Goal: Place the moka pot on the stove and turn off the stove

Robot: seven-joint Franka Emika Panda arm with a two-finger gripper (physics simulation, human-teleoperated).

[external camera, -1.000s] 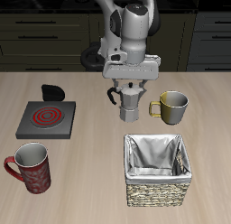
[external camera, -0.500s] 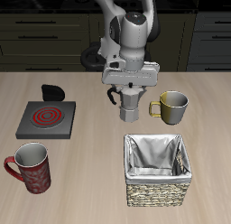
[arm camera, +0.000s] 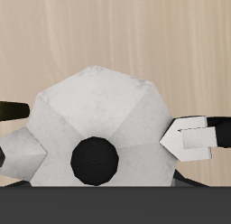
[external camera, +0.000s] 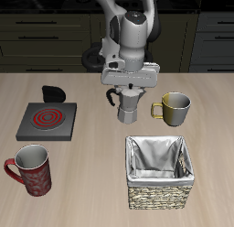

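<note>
Silver moka pot (external camera: 131, 106) stands at frame centre, beside the olive mug (external camera: 174, 106). Gripper (external camera: 129, 84) straddles its lid, fingers (arm camera: 188, 137) closed, already clamped. Hold squarely on the facets; lift clear before crossing to the stove (external camera: 46, 119), centre left.

Bare tabletop (external camera: 91, 102) is left between moka pot (external camera: 131, 107) and stove (external camera: 46, 119) — flanked by mug (external camera: 172, 107) and basket (external camera: 161, 171).

silver moka pot (external camera: 131, 108), red-ringed black stove (external camera: 47, 119), red patterned mug (external camera: 29, 169)
</note>
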